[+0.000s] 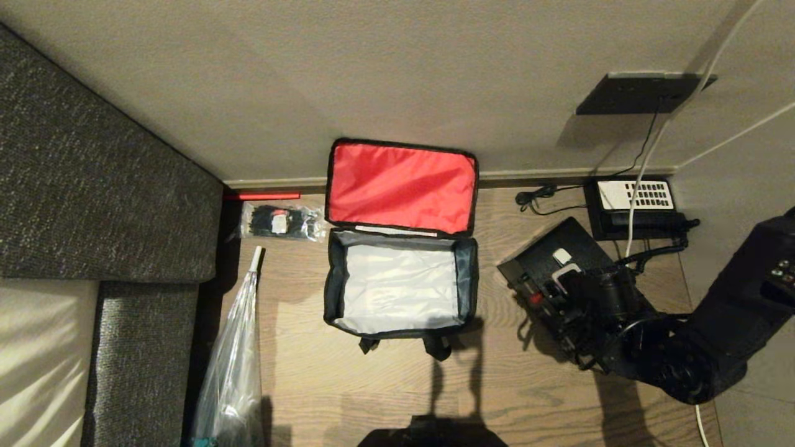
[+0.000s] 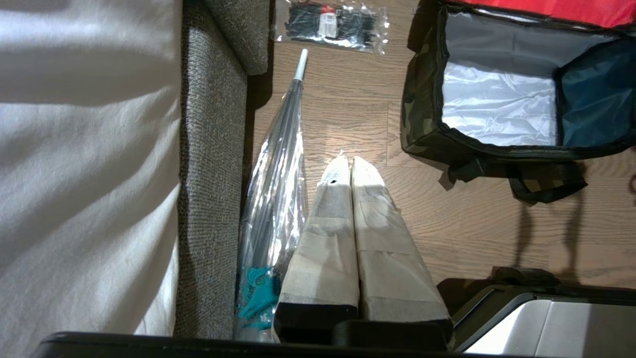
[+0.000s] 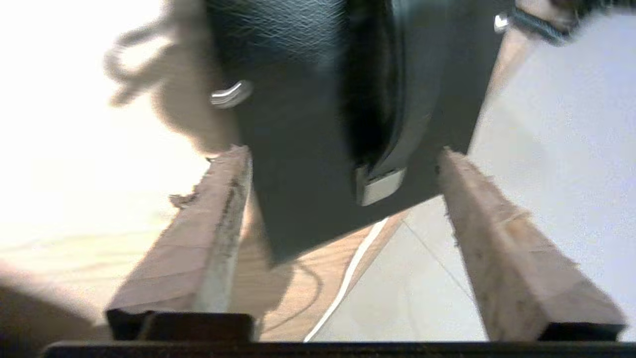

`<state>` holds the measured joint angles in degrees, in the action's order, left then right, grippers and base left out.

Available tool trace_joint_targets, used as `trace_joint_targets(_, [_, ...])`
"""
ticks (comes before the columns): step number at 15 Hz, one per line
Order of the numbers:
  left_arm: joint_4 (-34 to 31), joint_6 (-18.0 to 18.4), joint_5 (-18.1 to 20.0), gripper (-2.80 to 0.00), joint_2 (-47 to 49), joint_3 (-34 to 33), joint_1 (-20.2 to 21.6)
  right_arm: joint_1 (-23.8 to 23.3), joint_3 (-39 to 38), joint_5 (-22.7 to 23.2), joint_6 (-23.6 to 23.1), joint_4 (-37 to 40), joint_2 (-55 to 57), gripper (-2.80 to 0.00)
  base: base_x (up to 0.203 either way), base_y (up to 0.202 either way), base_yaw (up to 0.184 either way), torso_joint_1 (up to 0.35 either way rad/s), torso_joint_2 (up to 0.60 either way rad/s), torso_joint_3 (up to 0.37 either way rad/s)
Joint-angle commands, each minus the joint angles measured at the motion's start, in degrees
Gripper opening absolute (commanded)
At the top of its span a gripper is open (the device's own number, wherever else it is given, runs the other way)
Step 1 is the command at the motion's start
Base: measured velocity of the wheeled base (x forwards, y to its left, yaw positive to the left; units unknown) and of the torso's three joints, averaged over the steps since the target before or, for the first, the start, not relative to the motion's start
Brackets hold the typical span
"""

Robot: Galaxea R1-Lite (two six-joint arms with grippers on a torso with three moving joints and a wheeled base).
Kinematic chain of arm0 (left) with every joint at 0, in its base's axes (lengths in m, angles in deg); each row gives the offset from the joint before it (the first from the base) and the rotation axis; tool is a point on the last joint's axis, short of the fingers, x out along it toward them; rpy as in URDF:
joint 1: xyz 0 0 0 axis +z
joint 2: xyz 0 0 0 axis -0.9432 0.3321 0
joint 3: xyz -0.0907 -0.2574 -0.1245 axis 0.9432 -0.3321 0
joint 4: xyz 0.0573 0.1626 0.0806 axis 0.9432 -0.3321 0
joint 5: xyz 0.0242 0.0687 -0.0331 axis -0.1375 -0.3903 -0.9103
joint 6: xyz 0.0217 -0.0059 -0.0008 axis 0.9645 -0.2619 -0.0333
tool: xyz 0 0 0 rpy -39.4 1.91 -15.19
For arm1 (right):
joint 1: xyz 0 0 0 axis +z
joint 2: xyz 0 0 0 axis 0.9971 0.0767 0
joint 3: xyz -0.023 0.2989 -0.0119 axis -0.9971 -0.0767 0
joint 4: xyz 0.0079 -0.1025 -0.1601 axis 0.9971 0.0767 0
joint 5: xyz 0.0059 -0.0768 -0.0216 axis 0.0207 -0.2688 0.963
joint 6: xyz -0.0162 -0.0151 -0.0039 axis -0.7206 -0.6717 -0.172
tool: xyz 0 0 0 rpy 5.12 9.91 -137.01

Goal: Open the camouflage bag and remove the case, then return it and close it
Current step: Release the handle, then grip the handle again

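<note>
Head view, with both wrist views. The bag stands open on the wood floor against the wall, its lid thrown back so the red lining faces up; the silvery interior is bare, with nothing inside. The case lies on the floor to the bag's right, skewed to the wall, close beside the telephone and its cables.

The right gripper hangs over the case. In the right wrist view its fingers stand well apart, one on either side of a corner of the case near the strap handle and its metal fitting, and neither pad appears to press on the case: the jaws are released, not grasping. The left gripper is held up and back, out of the head view, its fingers pressed together on nothing.

Handling, as a judgement: the case looks rigid and flat, with a textured, leather-like face that should offer fair friction; its weight cannot be read, but a hard shell of this size is likely heavier than the soft bag. The strap handle is the natural hold, since it keeps the case hanging level for lowering into the bag. A pinch across the flat edge would risk it swinging or slipping. The bag is limp-walled, and its sides may fold inward when the nearly bag-wide case goes back in.
</note>
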<state>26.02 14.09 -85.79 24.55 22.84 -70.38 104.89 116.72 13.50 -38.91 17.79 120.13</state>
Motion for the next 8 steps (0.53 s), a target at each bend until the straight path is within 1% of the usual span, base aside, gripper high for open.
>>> trace_joint_targets(1, [0.0, 0.0, 0.0, -2.80, -0.1, -0.2, 0.0, 2.6, -4.0, 1.0, 0.1, 1.6, -9.7, 0.00, 0.000, 0.000, 0.000, 0.000, 0.00, 0.000])
trace_joint_targets(3, [0.0, 0.0, 0.0, -2.80, -0.1, -0.2, 0.0, 3.8, -6.9, 1.6, 1.7, 6.1, -18.1, 0.00, 0.000, 0.000, 0.000, 0.000, 0.00, 0.000])
trace_joint_targets(5, [0.0, 0.0, 0.0, -2.80, -0.1, -0.2, 0.0, 4.3, -8.6, 1.8, 3.4, 13.6, -27.5, 0.00, 0.000, 0.000, 0.000, 0.000, 0.00, 0.000])
trace_joint_targets(6, [0.0, 0.0, 0.0, -2.80, -0.1, -0.2, 0.0, 4.4, -9.5, 1.8, 3.9, 17.9, -32.8, -2.80, 0.000, 0.000, 0.000, 0.000, 0.00, 0.000])
trace_joint_targets(8, [0.0, 0.0, 0.0, -2.80, -0.1, -0.2, 0.0, 4.5, -12.0, 1.8, 5.0, 26.7, -42.4, -2.80, 0.000, 0.000, 0.000, 0.000, 0.00, 0.000])
